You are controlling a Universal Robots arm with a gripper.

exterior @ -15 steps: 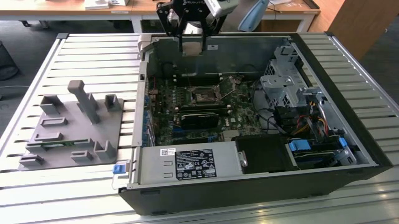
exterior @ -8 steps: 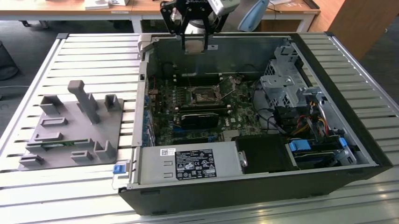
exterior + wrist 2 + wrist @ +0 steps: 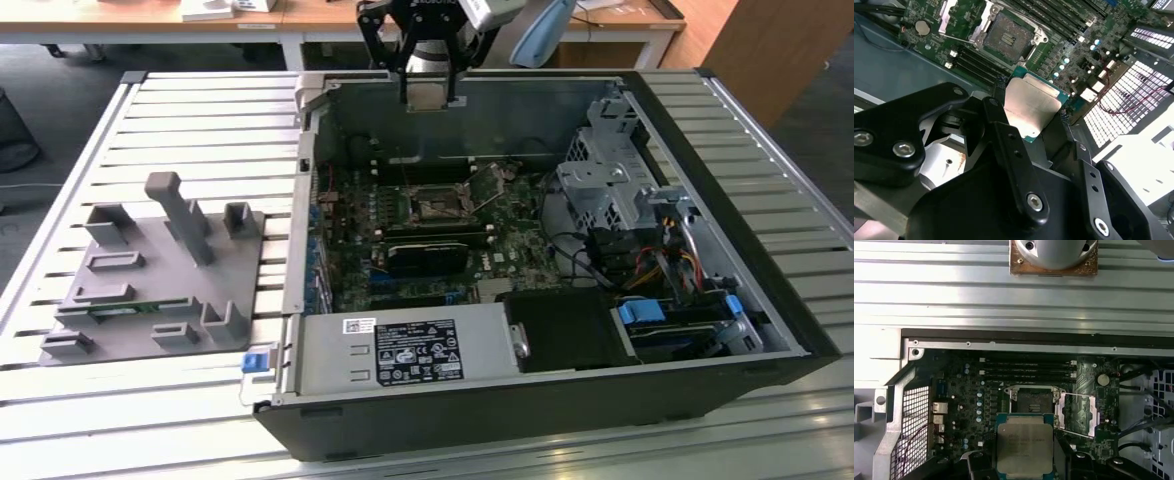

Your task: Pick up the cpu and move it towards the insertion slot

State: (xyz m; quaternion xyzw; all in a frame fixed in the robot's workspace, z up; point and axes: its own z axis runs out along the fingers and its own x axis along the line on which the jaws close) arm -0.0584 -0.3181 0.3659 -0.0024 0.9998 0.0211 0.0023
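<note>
**Chip in the air, socket open below**

We have our claw (image 3: 1031, 112) clamped on the cpu (image 3: 1030, 109), its fingers (image 3: 999, 112) pressing opposite edges, high above the open computer case (image 3: 747, 180) near its far wall. The insertion slot (image 3: 438, 203) sits mid-motherboard (image 3: 400, 235), frame raised, centre bare. We judge pickup done and carrying underway; what remains calls for squaring the chip over the socket.

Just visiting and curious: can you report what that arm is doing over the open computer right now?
Gripper shut on the chip, held in the air. Socket on the board below, open and bare. Nothing between them.
</note>
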